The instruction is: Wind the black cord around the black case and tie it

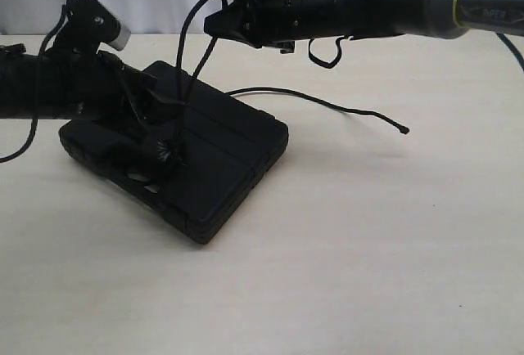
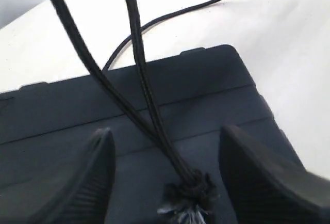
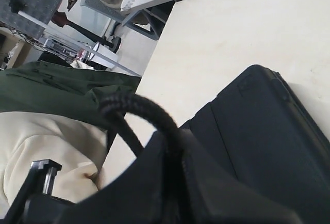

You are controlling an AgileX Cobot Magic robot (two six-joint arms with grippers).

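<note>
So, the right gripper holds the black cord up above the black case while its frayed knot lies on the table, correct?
Not quite: the frayed knot lies on the black case, not the table; the left wrist view shows it.

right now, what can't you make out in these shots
- Exterior view: the left gripper covers the black case's handle end.
- Exterior view: whether the black cord runs under the case; the case hides it.
- Left wrist view: the frayed knot is cut off by the frame edge.

Rising black cord strands block passage above the black case; the table rightward lies open.
</note>
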